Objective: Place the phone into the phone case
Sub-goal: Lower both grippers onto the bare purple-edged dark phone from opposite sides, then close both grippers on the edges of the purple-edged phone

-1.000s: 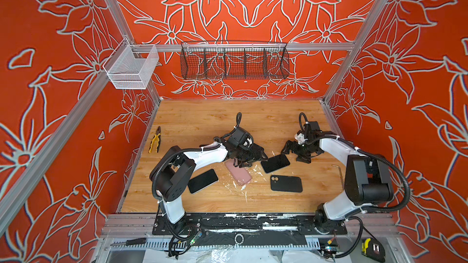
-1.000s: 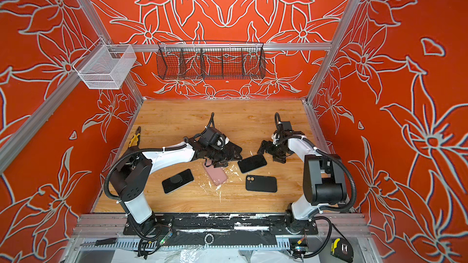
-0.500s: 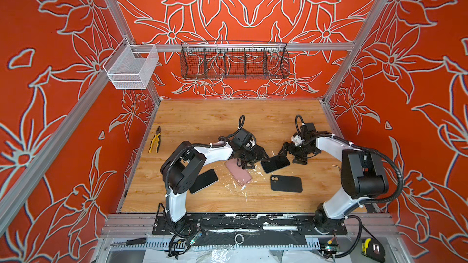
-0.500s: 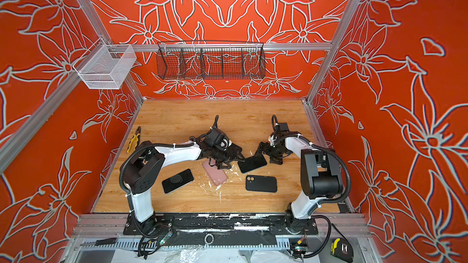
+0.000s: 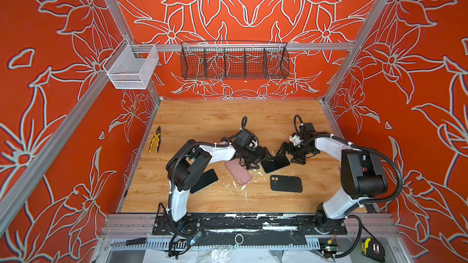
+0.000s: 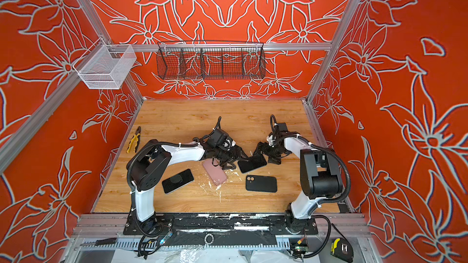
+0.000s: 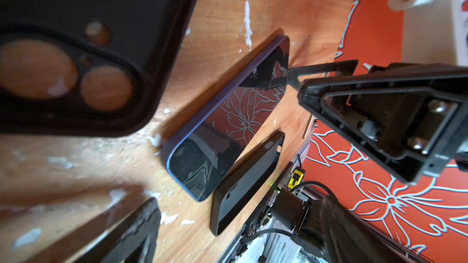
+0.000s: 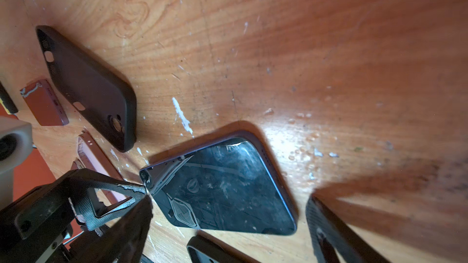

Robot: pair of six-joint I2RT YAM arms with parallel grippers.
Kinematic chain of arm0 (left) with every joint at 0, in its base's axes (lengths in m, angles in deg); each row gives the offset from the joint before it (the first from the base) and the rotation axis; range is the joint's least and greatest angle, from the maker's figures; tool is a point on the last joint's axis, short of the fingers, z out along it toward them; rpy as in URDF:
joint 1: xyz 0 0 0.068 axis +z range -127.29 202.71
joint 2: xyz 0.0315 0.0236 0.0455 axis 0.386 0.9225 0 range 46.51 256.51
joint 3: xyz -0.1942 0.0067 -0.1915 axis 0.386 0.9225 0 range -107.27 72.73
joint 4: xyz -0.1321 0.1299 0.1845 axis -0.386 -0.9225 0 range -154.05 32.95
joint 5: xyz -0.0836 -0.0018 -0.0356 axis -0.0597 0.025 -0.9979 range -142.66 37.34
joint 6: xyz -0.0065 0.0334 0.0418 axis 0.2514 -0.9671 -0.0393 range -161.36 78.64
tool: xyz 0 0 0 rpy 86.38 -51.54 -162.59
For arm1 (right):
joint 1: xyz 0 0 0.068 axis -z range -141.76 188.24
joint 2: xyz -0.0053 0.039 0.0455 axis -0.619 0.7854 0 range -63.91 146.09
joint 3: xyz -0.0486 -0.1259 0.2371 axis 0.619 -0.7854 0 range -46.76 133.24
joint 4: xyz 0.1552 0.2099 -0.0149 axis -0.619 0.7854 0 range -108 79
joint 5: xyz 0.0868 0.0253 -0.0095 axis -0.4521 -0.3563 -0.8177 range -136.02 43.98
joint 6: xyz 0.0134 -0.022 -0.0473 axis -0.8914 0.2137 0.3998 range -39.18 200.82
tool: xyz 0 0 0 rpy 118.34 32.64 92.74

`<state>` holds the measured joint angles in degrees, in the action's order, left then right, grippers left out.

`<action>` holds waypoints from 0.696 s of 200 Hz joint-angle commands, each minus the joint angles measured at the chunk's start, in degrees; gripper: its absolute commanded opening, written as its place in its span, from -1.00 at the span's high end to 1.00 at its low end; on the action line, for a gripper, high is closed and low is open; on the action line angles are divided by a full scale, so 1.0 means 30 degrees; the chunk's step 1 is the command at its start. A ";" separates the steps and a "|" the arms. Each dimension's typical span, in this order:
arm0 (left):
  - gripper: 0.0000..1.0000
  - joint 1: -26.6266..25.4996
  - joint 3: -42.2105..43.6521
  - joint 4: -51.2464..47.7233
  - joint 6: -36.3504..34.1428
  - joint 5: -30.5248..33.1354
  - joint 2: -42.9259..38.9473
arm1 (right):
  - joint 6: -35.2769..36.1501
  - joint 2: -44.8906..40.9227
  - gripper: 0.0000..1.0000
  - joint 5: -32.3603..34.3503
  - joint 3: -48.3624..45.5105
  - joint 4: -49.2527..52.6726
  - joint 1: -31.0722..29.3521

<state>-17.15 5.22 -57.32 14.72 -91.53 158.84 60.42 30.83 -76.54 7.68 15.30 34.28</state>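
Phone [image 8: 222,188], dark glossy screen smudged, bluish rim, lying flat

pink item [image 5: 238,175]: just left of the phone [image 5: 275,164]; I see its far end hidden under the left gripper [image 5: 263,161].
near black case [image 7: 76,46]: beside the phone, blurred, cut by the picture's edge.
thin item [image 5: 335,166]: right of the phone, too small for me.
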 commanded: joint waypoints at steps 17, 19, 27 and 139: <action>-0.94 -0.0099 0.0348 0.1482 0.0790 -0.0212 0.0403 | -0.0429 0.0208 -0.89 -0.1193 -0.0964 -0.0764 -0.0371; -0.94 -0.0102 0.0411 0.1552 0.0835 -0.0186 0.0377 | -0.0434 0.0200 -0.88 -0.1251 -0.0996 -0.0781 -0.0397; -0.94 -0.0074 0.0587 0.1884 0.0990 0.0001 0.0292 | -0.0490 0.0151 -0.87 -0.1435 -0.1211 -0.0936 -0.0490; -0.98 0.1039 0.3969 0.6370 0.3253 0.1113 -0.0458 | -0.2193 -0.1932 -0.81 -0.1779 -0.3691 -0.2186 -0.1828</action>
<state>-14.70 15.28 -39.27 22.89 -91.29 157.77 55.08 24.45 -82.66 -2.16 5.44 29.40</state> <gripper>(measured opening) 0.979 0.902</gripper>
